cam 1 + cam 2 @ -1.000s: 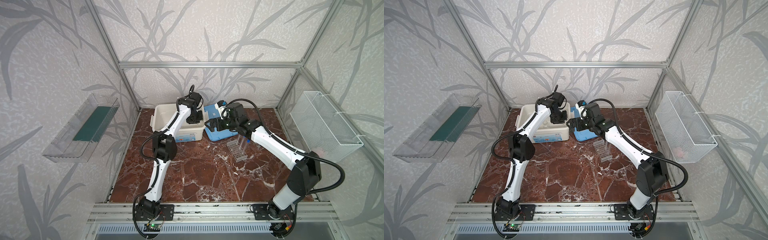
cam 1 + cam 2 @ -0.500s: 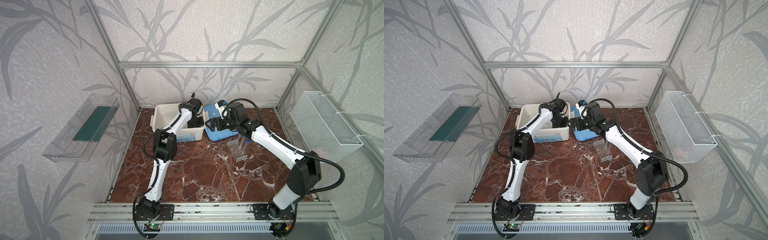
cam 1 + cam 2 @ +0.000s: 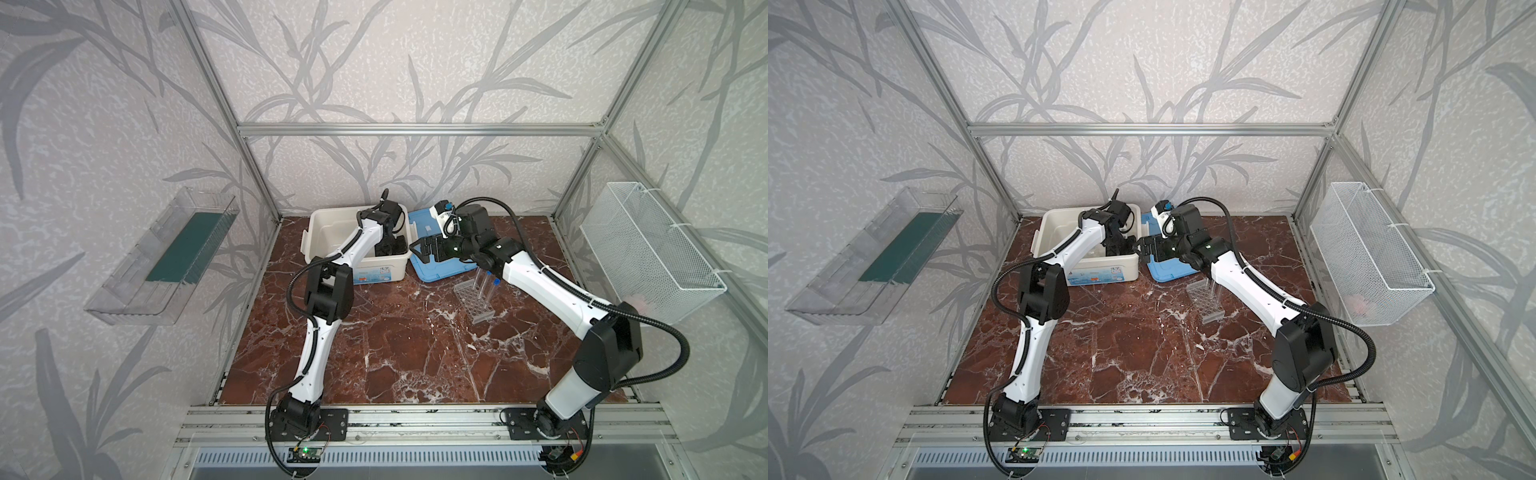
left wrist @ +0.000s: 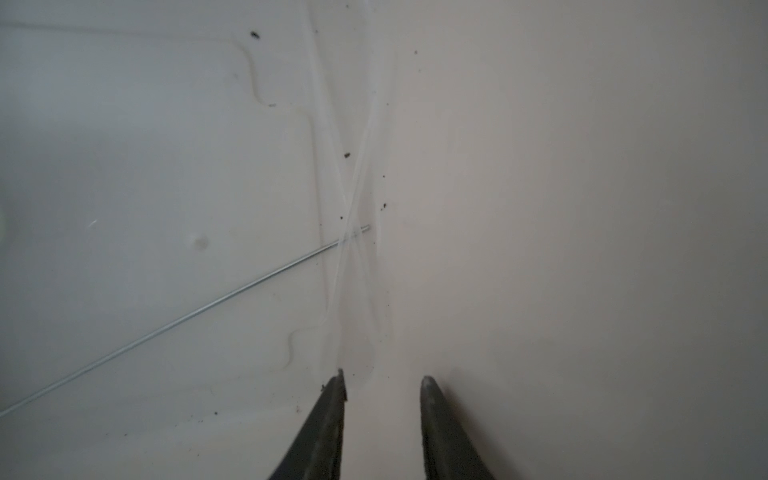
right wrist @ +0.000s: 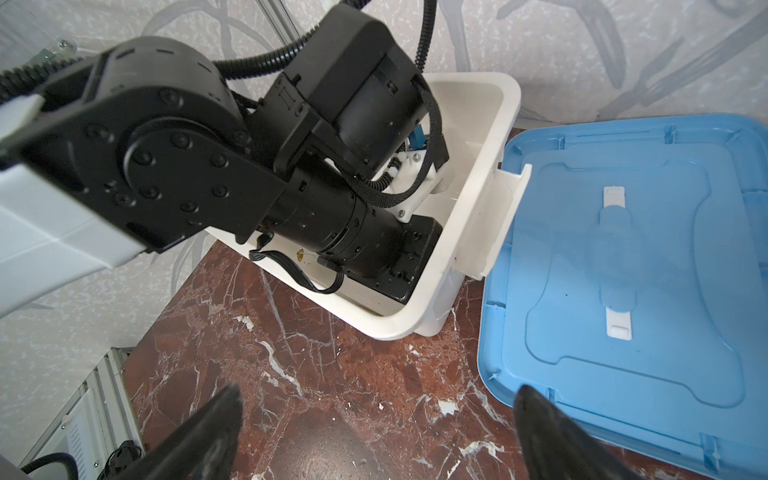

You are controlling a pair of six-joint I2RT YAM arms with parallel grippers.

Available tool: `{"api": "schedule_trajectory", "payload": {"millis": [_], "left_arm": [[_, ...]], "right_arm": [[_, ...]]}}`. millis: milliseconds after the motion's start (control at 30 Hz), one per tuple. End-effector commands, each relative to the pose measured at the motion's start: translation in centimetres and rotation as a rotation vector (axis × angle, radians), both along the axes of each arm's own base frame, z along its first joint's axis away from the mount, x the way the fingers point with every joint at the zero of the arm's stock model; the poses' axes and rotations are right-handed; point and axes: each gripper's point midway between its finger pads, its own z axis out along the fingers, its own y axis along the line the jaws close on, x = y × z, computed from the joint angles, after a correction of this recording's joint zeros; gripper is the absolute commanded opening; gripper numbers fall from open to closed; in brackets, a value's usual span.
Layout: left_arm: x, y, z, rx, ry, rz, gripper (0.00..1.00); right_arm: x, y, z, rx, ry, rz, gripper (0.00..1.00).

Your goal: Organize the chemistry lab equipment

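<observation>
- Left tool [image 4: 383, 384]: reaches down into the white tub [image 3: 318, 232]. Its jaws stand a narrow gap apart, with nothing clamped between them. One fingertip [image 4: 328, 415] sits at the near end of the clear droppers [image 4: 357, 187].
- Clear droppers: two thin stems, crossed, lying where the tub floor meets its wall. A thin metal rod [image 4: 187, 316] lies flat on the floor, its tip meeting them. Long, slender pieces probably go here because they would roll about on open stone.
- The narrow gap would suit either letting go of a stem or closing on one. The views do not settle which.
- Right tool [image 5: 380, 399]: jaws spread wide and empty, hovering over the bare bench [image 5: 332, 374] between the tub corner and the blue lid [image 5: 623, 291]. It is probably held aside while the left arm fills the tub.
- Blue lid: flat on the bench just beside the tub, leaving the tub open for loading.
- Clear rack [image 3: 473, 299]: on the bench near the lid, beside the right arm. Blue-capped test tubes [image 3: 484, 282] stand upright in its far holes, so they cannot roll. Their number is unclear.
- No jar or dish can be made out.
</observation>
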Motion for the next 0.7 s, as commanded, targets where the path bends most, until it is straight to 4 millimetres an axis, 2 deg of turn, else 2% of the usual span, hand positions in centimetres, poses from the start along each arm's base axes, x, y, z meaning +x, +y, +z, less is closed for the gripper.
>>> {"api": "schedule_trajectory", "payload": {"millis": [0, 167, 300, 467, 667], "left_arm": [[-0.4, 1.1, -0.4, 0.043, 0.018, 0.003, 0.36], [-0.2, 1.7, 0.8, 0.069, -0.015, 0.002, 0.44], [-0.2, 2.5, 2.3, 0.107, -0.047, 0.003, 0.59], [-0.2, 3.5, 5.3, 0.139, -0.104, 0.012, 0.73], [-0.7, 4.4, 10.0, 0.143, -0.188, 0.051, 0.83]], "right_arm": [[0.4, 0.1, 0.3, 0.004, -0.009, 0.011, 1.00], [0.4, 0.0, 0.5, 0.000, -0.014, 0.008, 1.00], [0.3, -0.1, 0.8, -0.004, -0.021, 0.007, 1.00], [0.2, -0.2, 1.3, -0.009, -0.030, 0.010, 0.99], [0.1, -0.6, 2.9, -0.013, -0.062, 0.019, 0.99]]}}
